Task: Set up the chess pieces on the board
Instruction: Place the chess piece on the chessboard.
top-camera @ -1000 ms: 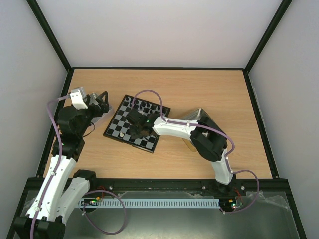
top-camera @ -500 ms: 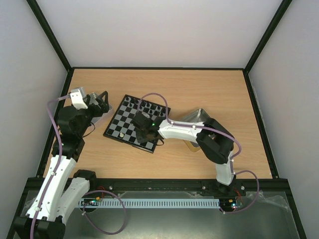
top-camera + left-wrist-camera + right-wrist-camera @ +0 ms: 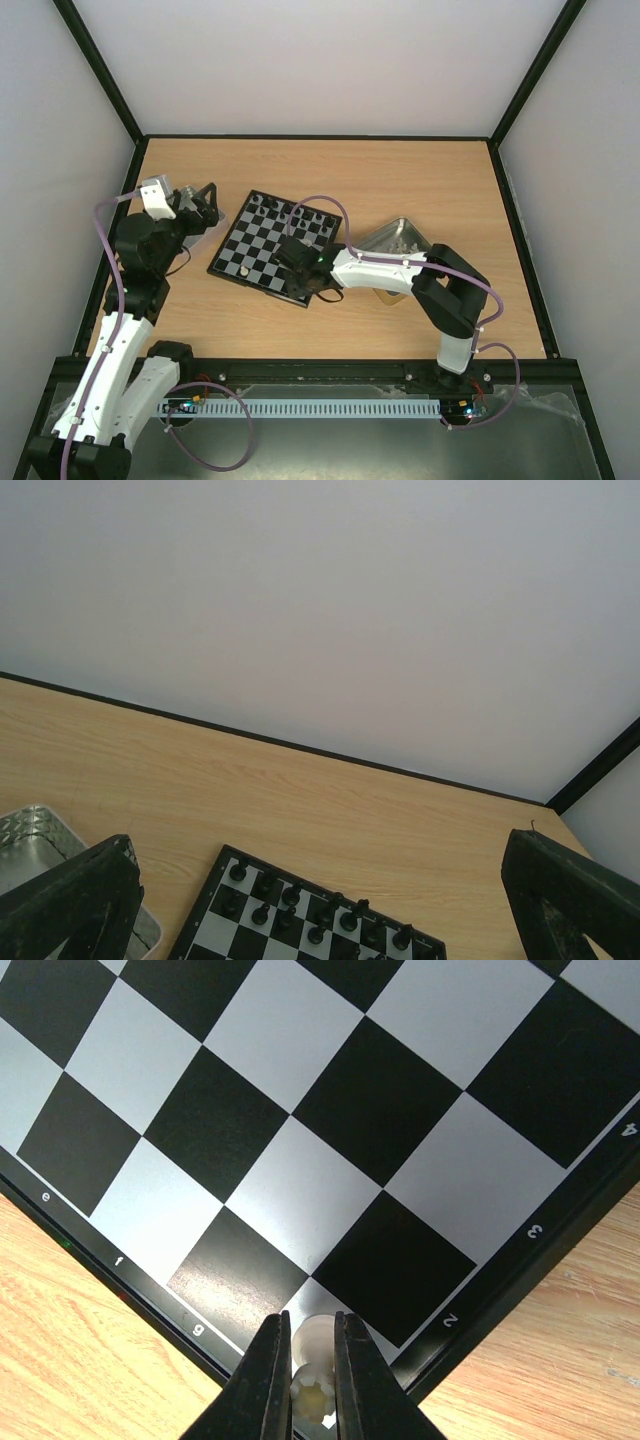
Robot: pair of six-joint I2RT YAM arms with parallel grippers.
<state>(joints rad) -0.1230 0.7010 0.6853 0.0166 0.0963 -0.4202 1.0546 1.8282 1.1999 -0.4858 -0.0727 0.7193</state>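
1. The left arm [image 3: 135, 270] rises from the near left corner and folds at the elbow. Its claw [image 3: 211, 203] points toward the board, held above the surface [image 3: 420, 170] with the fingers [image 3: 70, 900] spread wide and nothing between them.
2. A silver tray [image 3: 30, 840] lies beneath that claw; its contents cannot be made out.
3. The board [image 3: 262, 245] lies flat left of centre, turned so its edges run askew to the surface's edges.
4. Black chess pieces [image 3: 290, 212] stand in rows along the board's far edge. One pale piece [image 3: 246, 271] stands near its near left corner.
5. The right arm [image 3: 440, 290] bends back from its base, and its forearm stretches left and low to the board's near right corner.
6. The right claw [image 3: 312, 1322] is closed tight on a white piece [image 3: 311, 1340] over the light corner square. Whether the piece touches the board, and which way its long axis points, cannot be told.
7. A second silver tray [image 3: 405, 224] lies right of the board, partly under the right arm, and holds small pale pieces [image 3: 400, 243].
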